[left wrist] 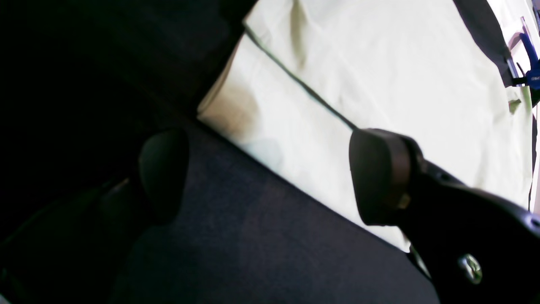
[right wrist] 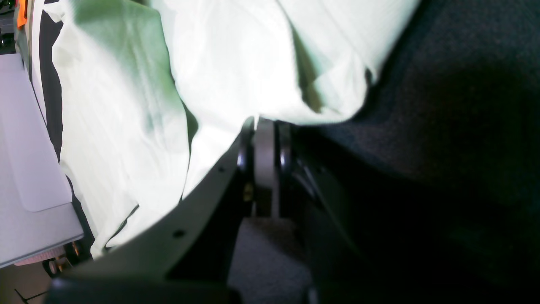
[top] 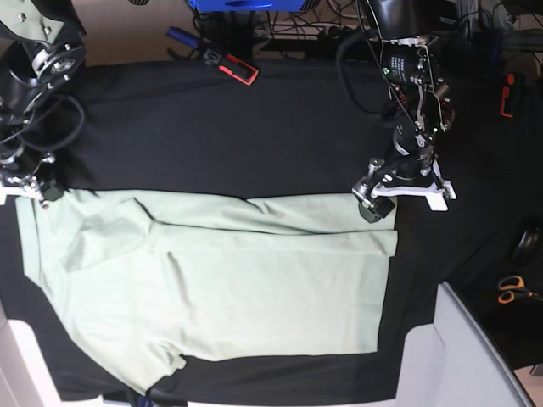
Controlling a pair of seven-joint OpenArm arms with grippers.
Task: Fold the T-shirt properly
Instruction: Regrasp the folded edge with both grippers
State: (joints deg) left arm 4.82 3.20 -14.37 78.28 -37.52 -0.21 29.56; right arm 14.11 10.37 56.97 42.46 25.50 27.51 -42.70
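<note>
Left tool (left wrist: 270, 177): released, jaws wide apart, straddling the shirt's edge over the black cloth, toward the bench's right edge in the base view.
Right tool (right wrist: 263, 126): clenched on a bunched fold of the T-shirt (top: 212, 280), at the bench's left edge.
T-shirt place: spread flat across the middle of the bench (top: 254, 136), far strip already turned over.
Handling: likely light, limp and creasing cotton; slides easily on the cloth.
Where to grip: judged best at the hem corners and edges, both layers pinched.
Containers: none seen.
</note>
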